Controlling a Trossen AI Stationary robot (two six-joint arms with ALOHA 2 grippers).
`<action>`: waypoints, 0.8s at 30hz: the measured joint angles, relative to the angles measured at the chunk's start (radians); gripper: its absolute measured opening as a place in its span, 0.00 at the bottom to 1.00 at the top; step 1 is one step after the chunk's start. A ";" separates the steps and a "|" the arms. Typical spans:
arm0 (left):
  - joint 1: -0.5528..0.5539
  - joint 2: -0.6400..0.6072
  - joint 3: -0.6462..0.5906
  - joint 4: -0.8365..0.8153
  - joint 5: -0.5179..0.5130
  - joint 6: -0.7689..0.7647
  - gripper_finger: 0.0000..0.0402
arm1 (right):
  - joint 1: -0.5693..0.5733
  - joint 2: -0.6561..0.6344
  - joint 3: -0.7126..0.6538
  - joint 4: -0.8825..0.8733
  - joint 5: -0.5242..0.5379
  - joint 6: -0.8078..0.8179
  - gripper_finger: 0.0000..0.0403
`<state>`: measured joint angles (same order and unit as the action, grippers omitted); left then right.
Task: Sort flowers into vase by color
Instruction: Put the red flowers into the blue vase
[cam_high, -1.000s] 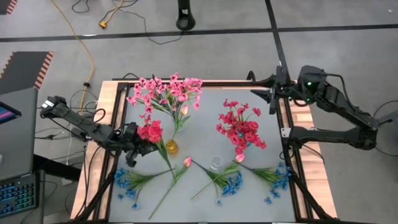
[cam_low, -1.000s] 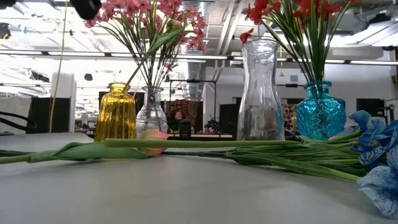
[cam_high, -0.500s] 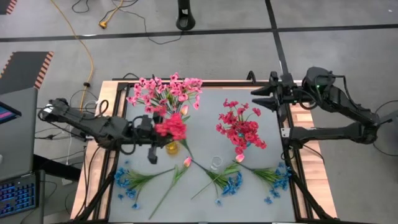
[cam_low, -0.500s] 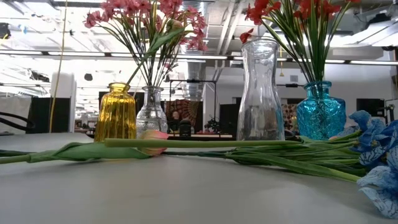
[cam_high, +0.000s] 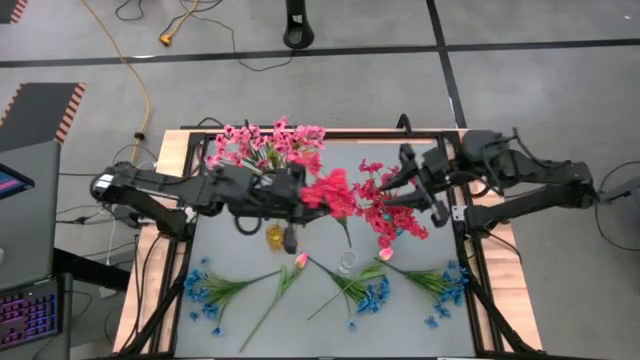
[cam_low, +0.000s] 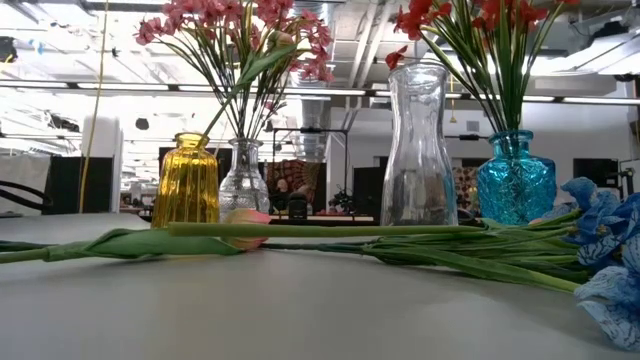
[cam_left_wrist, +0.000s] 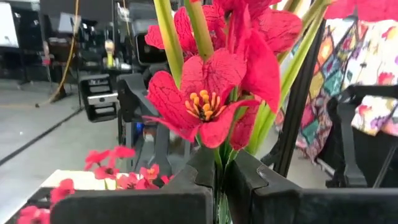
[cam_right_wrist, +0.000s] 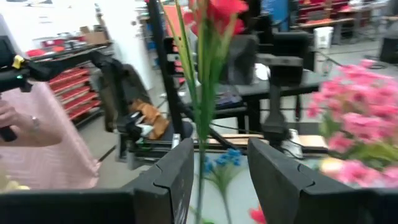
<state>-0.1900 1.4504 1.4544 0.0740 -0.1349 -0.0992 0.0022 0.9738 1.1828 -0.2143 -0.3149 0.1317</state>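
You're roughly halfway, I'd say. The light pink bunch (cam_high: 265, 145) already stands in a vase at the back, and the red bunch (cam_high: 390, 210) is in the blue vase (cam_low: 514, 178). Your left gripper (cam_high: 292, 195) is clamped on a red sprig (cam_high: 330, 192), blossoms poking out just past the fingertips and the stem trailing below them. The right gripper (cam_high: 412, 190) hangs just beside the red bunch, fingers (cam_right_wrist: 171, 171) apart with a green stem (cam_right_wrist: 200, 112) running between them, though I can't tell if they touch it. Still lying on the table (cam_high: 330, 330): the blue sprigs (cam_high: 372, 296), a couple of tulips (cam_high: 300, 260), and the tall clear vase (cam_low: 418, 150) looks empty.
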 joint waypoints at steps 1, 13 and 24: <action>0.001 0.023 0.028 -0.018 0.000 0.000 0.00 | 0.013 0.013 0.000 0.019 0.000 0.000 0.44; 0.002 0.171 0.262 -0.203 -0.093 0.028 0.00 | 0.097 0.106 0.000 0.083 0.081 -0.009 0.44; 0.004 0.171 0.262 -0.202 -0.114 0.027 0.00 | 0.129 0.175 0.000 0.115 0.083 -0.012 0.44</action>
<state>-0.1861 1.6215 1.7168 -0.1280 -0.2485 -0.0719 0.1310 1.1487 1.1828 -0.0996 -0.2321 0.1197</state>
